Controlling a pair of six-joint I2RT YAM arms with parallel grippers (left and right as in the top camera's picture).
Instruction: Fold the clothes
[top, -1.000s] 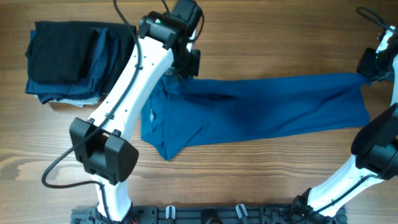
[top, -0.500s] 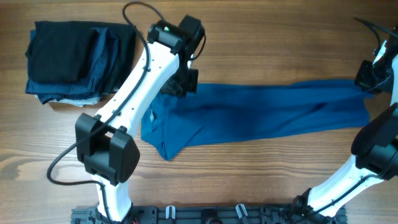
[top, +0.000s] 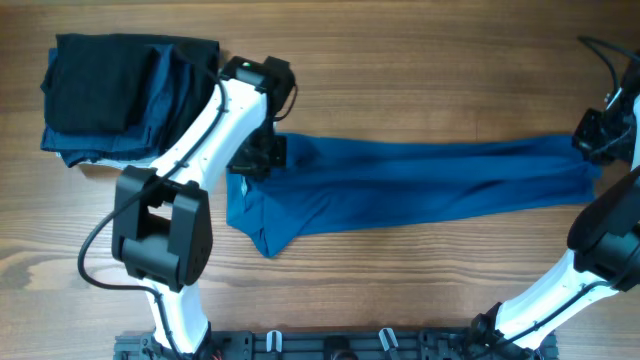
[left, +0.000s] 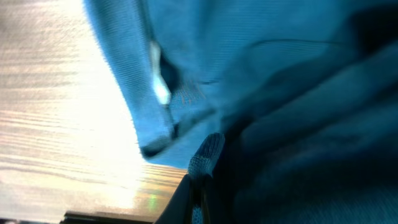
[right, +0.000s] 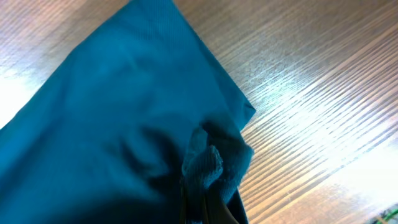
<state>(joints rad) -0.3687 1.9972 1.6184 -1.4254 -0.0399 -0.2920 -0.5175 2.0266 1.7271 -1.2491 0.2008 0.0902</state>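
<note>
Since a second ago, my left gripper (top: 260, 156) had swung from the far side of the table towards the near edge and leftward, dragging its end of the bright blue soft-fabric polo shirt (top: 420, 185) with it. The band of cloth now lay straighter across the wooden table (top: 420, 60).

From overhead, the shirt stretched as one long narrow strip between both arms, its left end wider and rumpled. My right gripper (top: 590, 140) held the far right corner. The stack of folded black and navy garments (top: 110, 95) sat apart at the far left.

In the left wrist view, the fingers were pressed together on a small bunch of blue fabric, with the rest hanging in loose, dim folds above the tabletop.

In the right wrist view, the fingers likewise pinched a puckered corner of the cloth, and the edge beyond it lay flat on the wood.

I judged the lengthwise fold mostly done. The crosswise folds, and tidying the bunched left end, were still to come.
</note>
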